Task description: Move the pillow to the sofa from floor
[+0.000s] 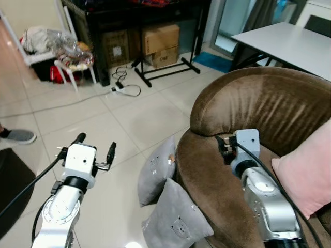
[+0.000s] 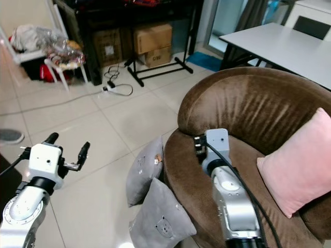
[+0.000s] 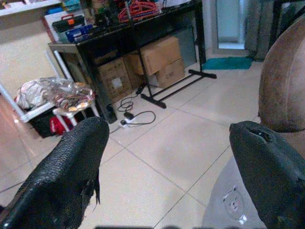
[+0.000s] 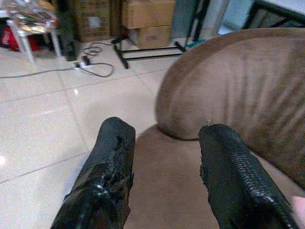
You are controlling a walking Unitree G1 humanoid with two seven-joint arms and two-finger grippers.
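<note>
Our left gripper (image 1: pixel 95 146) hangs over the tiled floor (image 1: pixel 139 116) with its fingers (image 3: pixel 66 176) spread wide and empty. Our right gripper (image 4: pixel 164 174) hovers over the brown sofa (image 1: pixel 269 103), fingers parted, holding nothing. Two grey pillows (image 1: pixel 173 217) lean against the sofa's front on the floor; a pink pillow (image 1: pixel 305 170) sits on the seat. Our head views add a white desk (image 1: pixel 289 44); the left wrist view shows cardboard boxes (image 3: pixel 162 59) under a black bench (image 3: pixel 143 24).
</note>
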